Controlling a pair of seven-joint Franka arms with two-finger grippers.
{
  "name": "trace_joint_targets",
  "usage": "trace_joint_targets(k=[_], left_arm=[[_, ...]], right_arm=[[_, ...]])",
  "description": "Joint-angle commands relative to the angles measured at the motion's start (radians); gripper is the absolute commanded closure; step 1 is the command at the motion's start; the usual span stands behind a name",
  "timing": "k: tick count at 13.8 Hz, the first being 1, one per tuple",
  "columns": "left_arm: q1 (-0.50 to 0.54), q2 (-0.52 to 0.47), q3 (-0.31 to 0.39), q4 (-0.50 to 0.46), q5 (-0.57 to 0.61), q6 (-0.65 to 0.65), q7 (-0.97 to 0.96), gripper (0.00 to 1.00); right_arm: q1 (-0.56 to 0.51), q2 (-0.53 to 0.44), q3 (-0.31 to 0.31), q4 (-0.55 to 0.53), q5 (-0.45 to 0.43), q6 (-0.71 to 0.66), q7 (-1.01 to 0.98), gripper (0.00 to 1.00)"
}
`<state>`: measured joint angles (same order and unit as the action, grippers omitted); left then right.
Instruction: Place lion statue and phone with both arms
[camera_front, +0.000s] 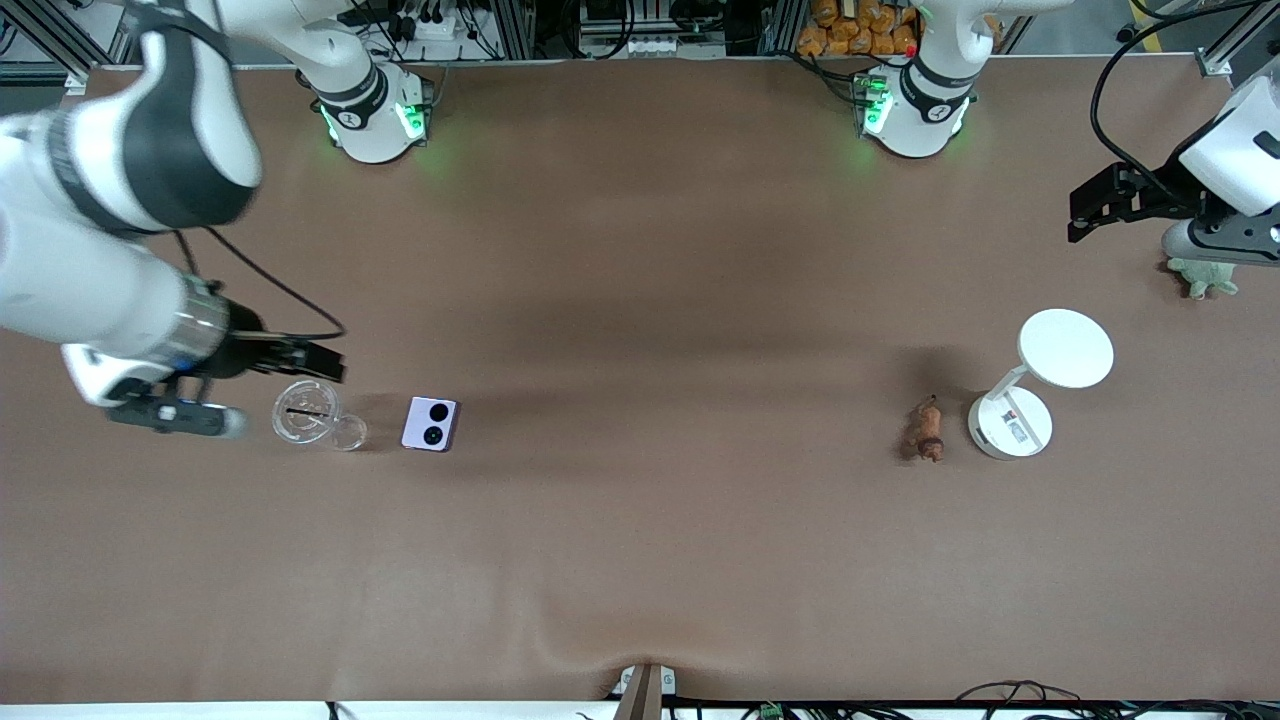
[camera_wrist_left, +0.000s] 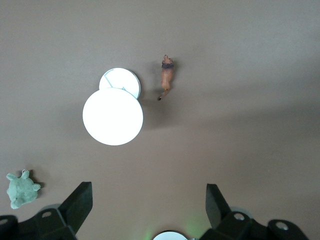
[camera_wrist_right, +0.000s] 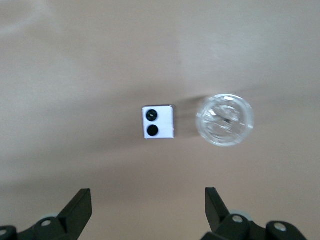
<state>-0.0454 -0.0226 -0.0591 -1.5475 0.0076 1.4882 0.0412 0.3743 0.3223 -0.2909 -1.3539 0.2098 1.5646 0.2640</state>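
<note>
Lying lowest in the front view, the phone (camera_front: 431, 424) and the lion statue (camera_front: 929, 430) are about equally near to the front camera, each on the bare brown worktop (camera_front: 640, 560) and well apart from one another. The phone, a lilac square with two black circles on its face, lies flat toward the right arm's end, just beside a clear plastic cup (camera_front: 308, 414) that stands upright. The lion statue, a small reddish-brown figure, lies toward the left arm's end, just beside the round base of a white stand (camera_front: 1012, 422) with a round disc on top, but not touching it.

The right gripper (camera_front: 290, 360) hangs in the air over the cup, its jaws spread wide and holding nothing; the right wrist view shows the phone (camera_wrist_right: 158, 122) and the cup (camera_wrist_right: 225, 120) under it. The left gripper (camera_front: 1105, 205) hangs over the worktop at the left arm's end, near a green plush turtle (camera_front: 1205, 275), its jaws also released and empty. The left wrist view shows the lion statue (camera_wrist_left: 167, 76), the stand (camera_wrist_left: 113, 116) and the turtle (camera_wrist_left: 21, 188).
</note>
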Motion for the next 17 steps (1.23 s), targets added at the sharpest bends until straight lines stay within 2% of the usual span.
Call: trace_joint_targets(k=[1, 3, 5, 7, 11, 14, 17], left_arm=[[0.012, -0.008, -0.004, -0.008, -0.02, 0.009, 0.005, 0.0], [0.012, -0.008, -0.004, -0.008, -0.02, 0.009, 0.005, 0.0], [0.012, -0.008, -0.004, -0.008, -0.02, 0.009, 0.005, 0.0], [0.012, -0.008, -0.004, -0.008, -0.02, 0.009, 0.005, 0.0], [0.012, -0.008, -0.004, -0.008, -0.02, 0.009, 0.005, 0.0], [0.012, -0.008, -0.004, -0.008, -0.02, 0.009, 0.005, 0.0], [0.012, -0.008, -0.004, -0.008, -0.02, 0.009, 0.005, 0.0]], right_arm=[[-0.064, 0.023, 0.007, 0.136, -0.015, -0.151, -0.005, 0.0], [-0.112, -0.008, 0.01, 0.18, -0.032, -0.248, -0.008, 0.0], [-0.144, -0.063, 0.009, 0.202, -0.035, -0.271, -0.104, 0.0], [-0.144, -0.126, 0.009, 0.2, -0.107, -0.334, -0.152, 0.0], [-0.144, -0.235, -0.004, 0.132, -0.135, -0.357, -0.151, 0.0], [-0.137, -0.327, -0.001, 0.041, -0.2, -0.345, -0.151, 0.0], [-0.136, -0.339, 0.0, 0.035, -0.202, -0.348, -0.151, 0.0]])
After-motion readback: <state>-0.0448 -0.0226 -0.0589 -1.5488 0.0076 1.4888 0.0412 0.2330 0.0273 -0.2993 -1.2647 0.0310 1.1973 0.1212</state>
